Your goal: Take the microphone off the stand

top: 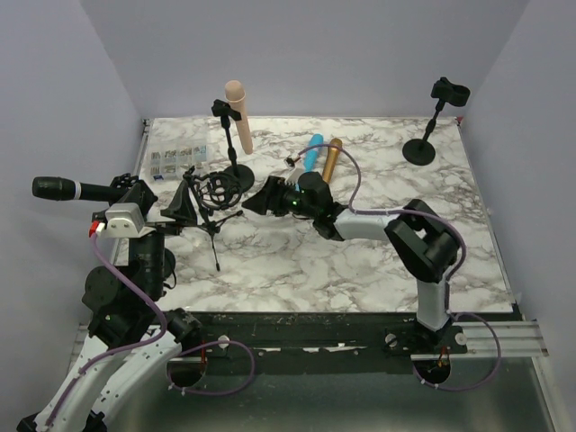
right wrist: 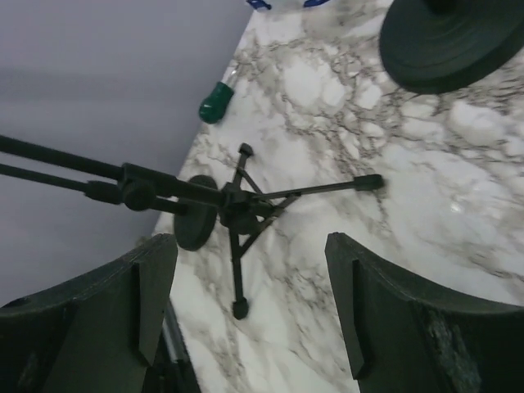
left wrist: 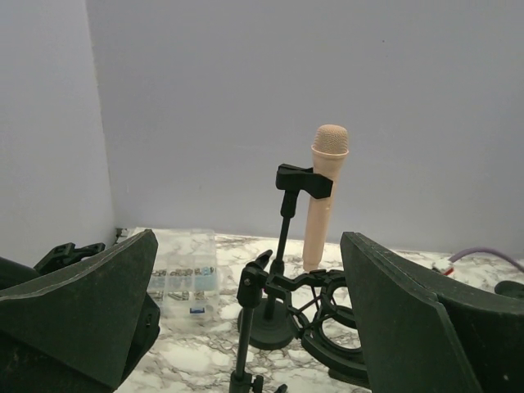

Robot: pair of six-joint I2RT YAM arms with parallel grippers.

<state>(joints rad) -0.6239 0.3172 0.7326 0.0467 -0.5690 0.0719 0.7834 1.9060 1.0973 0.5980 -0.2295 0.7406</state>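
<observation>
Left gripper (left wrist: 248, 270) gapes before peach microphone (left wrist: 324, 196) clipped upright.

Left claw (left wrist: 248, 319), right claw (right wrist: 250, 278): both agape

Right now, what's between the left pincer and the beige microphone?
In the left wrist view, a black shock mount on its thin stand sits between the left pincer and the beige microphone.
</observation>
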